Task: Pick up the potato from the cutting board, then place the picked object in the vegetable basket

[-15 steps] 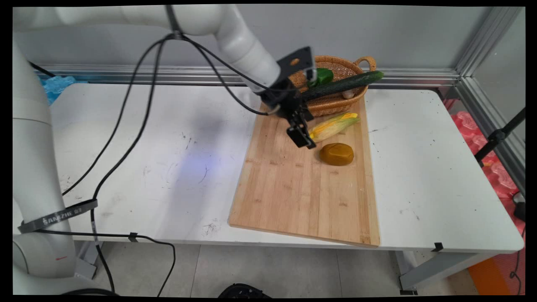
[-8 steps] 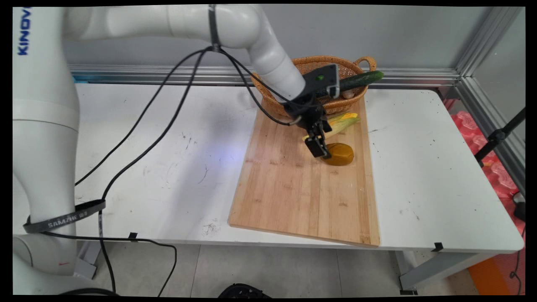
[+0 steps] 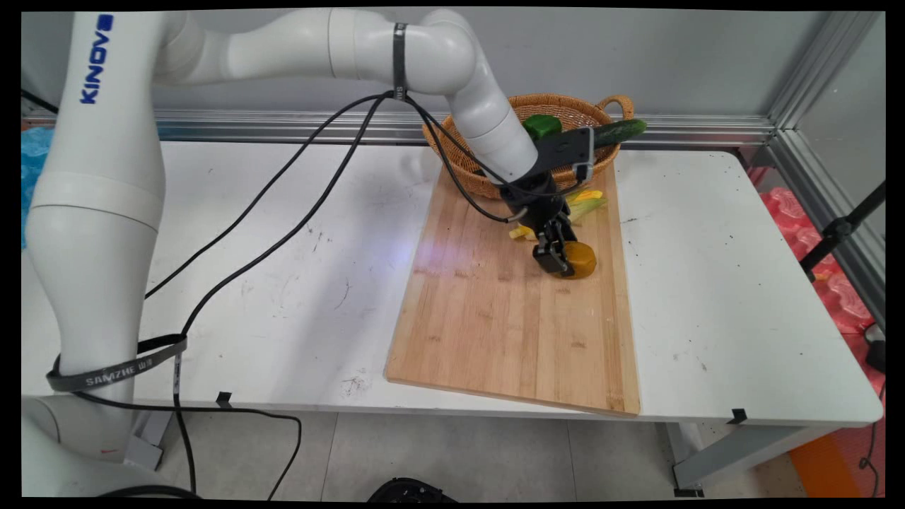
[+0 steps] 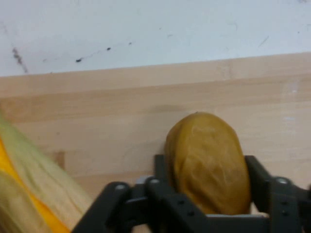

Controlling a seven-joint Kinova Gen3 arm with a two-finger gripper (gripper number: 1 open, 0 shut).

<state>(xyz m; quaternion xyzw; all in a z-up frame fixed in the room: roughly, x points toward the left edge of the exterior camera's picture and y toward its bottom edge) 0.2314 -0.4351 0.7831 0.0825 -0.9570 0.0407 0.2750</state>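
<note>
Hand view shows the potato [image 4: 206, 162], brownish-yellow and rounded, lying on the wooden cutting board [image 3: 495, 332] toward its far right part, with my claw [image 3: 557, 261] down low around it. The claw is closing, a black finger [image 4: 257, 174] at each flank with the potato between them. They stand very close against its sides, but I cannot tell whether they press on it, and it rests on the wood, not lifted. As I judge it, a sound hold here wants the two fingers square across the thickest part of that smooth curved body, low enough that it cannot squirt out upward or roll sideways, and closed gently. Just beside the potato, on its far side in the main view, lies an ear of corn [image 3: 590, 201] in its pale husk. Its leaves sit near my left-hand finger in the hand view, near enough to get brushed or snagged. Behind the corn, at the board's far end, a wicker basket [image 3: 565, 99] holds a long cucumber [image 3: 622, 131] that sticks out over its rim and a green pepper [image 3: 541, 126]. My black cables [image 3: 283, 219] hang over the white bench [image 3: 212, 297] and the board, close to all of this.
</note>
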